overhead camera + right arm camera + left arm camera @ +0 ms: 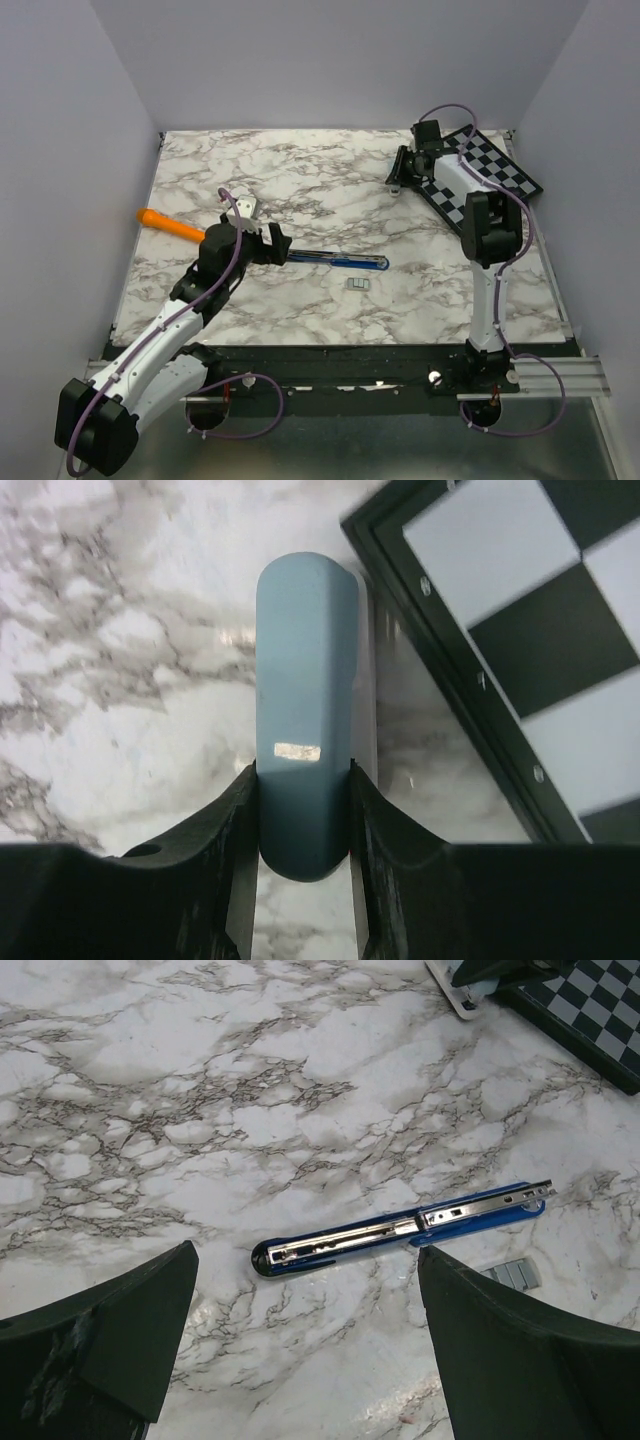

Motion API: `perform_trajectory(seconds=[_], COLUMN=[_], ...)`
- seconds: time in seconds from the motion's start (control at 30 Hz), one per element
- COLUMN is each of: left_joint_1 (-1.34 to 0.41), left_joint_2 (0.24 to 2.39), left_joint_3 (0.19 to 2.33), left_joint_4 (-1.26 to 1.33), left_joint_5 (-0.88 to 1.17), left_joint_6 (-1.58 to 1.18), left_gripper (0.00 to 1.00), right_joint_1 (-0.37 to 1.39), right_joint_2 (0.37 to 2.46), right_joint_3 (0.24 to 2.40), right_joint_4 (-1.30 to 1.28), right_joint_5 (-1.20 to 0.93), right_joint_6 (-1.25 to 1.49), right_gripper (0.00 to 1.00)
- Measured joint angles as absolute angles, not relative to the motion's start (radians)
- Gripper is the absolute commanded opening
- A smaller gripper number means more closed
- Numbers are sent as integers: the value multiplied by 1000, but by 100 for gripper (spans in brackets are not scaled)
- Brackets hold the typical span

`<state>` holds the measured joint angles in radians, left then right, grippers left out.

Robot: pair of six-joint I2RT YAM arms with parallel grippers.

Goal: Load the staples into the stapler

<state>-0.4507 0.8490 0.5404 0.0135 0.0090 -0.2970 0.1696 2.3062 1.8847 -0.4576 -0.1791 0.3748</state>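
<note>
Left claw [278, 245]: released, jaws fully spread, hovering over the counter [300, 180] and holding nothing. In the left wrist view the stapler [400, 1228] lies flat on the marble beyond the 2 fingers [100, 1350], apart from both.

Stapler [340, 261]: mid-counter, opened out long, dark blue body with the silvery channel facing up. The staples [358, 284] are a small grey block just beside its far end, on the near side, not touching.

Right claw [402, 172]: at the far right, next to the checkerboard [490, 175]. Its wrist view shows it clenched on a light blue piece [305, 680], with both pads against its sides.

Orange stick [170, 225]: far left, well apart from the stapler.
</note>
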Motion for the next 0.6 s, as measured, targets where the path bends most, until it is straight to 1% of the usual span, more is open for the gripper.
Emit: perform_trajectory(seconds=[0.1,0.17,0.37,0.47,0.57,0.6], left_joint_1=[-451,-451,-451,-451,-451,-451], left_joint_2=[849,849,850,862,877,883], left_joint_3=[540,540,524,521,521,520], left_joint_4=[15,22,62,89,112,121], left_joint_5=[25,38,100,142,186,203], left_joint_6=[-296,-292,-252,-228,-205,-198], left_gripper=[99,99,99,99,99,99], right_joint_1=[171,171,171,176,196,205], right_joint_2=[2212,2140,1915,1795,1683,1651], right_joint_3=[1755,1649,1336,1172,1032,996], right_joint_4=[-469,-474,-459,-439,-424,-427], right_joint_5=[-172,-170,-178,-191,-191,-190], right_joint_6=[358,352,340,339,341,343], right_gripper=[13,10,10,11,18,22])
